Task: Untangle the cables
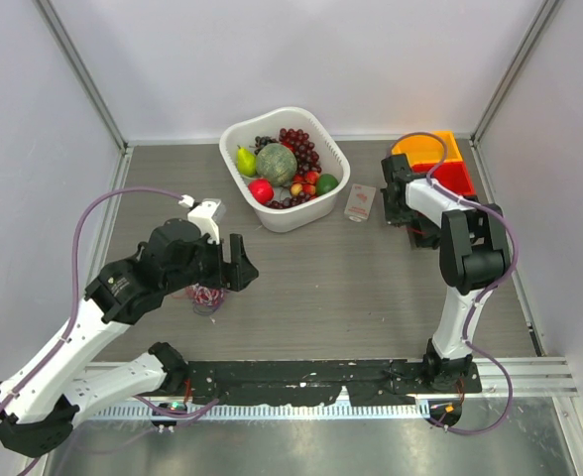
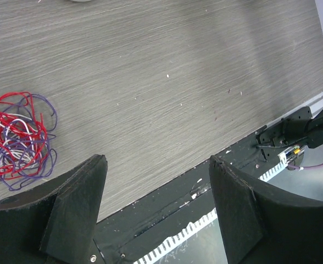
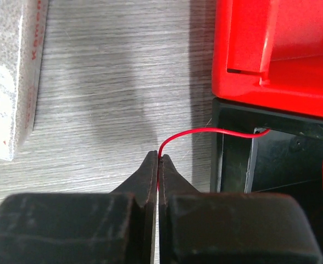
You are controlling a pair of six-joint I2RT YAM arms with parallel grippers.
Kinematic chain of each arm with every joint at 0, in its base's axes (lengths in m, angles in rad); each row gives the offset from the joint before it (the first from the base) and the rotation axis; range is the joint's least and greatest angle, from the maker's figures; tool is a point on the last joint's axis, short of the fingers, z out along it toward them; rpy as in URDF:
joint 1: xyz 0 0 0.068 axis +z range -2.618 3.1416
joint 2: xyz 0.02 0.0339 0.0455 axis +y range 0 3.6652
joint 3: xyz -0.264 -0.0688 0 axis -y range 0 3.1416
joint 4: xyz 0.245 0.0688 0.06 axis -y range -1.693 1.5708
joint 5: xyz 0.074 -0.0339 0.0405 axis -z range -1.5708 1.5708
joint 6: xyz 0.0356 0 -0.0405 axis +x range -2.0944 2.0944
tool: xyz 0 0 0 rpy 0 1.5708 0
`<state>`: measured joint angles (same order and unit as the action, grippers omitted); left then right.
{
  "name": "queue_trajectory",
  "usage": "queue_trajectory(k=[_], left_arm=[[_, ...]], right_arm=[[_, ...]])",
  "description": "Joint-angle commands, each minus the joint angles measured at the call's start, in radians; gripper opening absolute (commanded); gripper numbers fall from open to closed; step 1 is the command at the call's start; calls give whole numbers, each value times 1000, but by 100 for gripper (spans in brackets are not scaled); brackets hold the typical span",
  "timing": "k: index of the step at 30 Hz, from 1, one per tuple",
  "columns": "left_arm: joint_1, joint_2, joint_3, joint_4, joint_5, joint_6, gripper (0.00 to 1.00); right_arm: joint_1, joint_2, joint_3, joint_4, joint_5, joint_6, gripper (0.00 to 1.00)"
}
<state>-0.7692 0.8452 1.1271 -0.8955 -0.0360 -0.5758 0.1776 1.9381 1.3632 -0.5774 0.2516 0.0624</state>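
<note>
**Right claw** (image 3: 158, 159): pressed together, pinching one red wire (image 3: 205, 131) that arcs over the rim of the black box (image 3: 233, 143) at far right, under the red bin (image 3: 271, 49).

**Left claw** (image 2: 157, 162): spread, empty, near the cables (image 2: 18, 140) bunched at near left.

**Advice:** draw the wire slowly. It may snag on the rim, and its far end is hidden.

**Table** (image 2: 178, 66): grey wood-grain, flat. White walls close it in.

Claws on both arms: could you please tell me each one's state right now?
Left claw: open, holding nothing.
Right claw: closed on a red cable.
</note>
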Motion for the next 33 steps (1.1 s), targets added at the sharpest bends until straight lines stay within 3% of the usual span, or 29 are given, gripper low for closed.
queue_trajectory(k=[1, 5, 15, 20, 26, 30, 33], left_arm=[[4, -1, 19, 26, 22, -13, 78], [4, -5, 3, 36, 8, -9, 79], [4, 35, 34, 41, 31, 8, 78], [4, 28, 31, 40, 59, -15, 77], [4, 9, 34, 9, 45, -21, 77], [4, 0, 19, 9, 45, -50, 77], [4, -6, -9, 9, -8, -73, 77]], right_arm=[[8, -100, 10, 13, 75, 34, 1], [-24, -209, -21, 45, 45, 88, 1], [-352, -232, -108, 206, -366, 298, 1], [-428, -222, -153, 272, -394, 370, 1], [-437, -176, -142, 274, -371, 330, 1], [-437, -183, -104, 179, -327, 327, 13], [-425, -234, -87, 91, -255, 321, 30]])
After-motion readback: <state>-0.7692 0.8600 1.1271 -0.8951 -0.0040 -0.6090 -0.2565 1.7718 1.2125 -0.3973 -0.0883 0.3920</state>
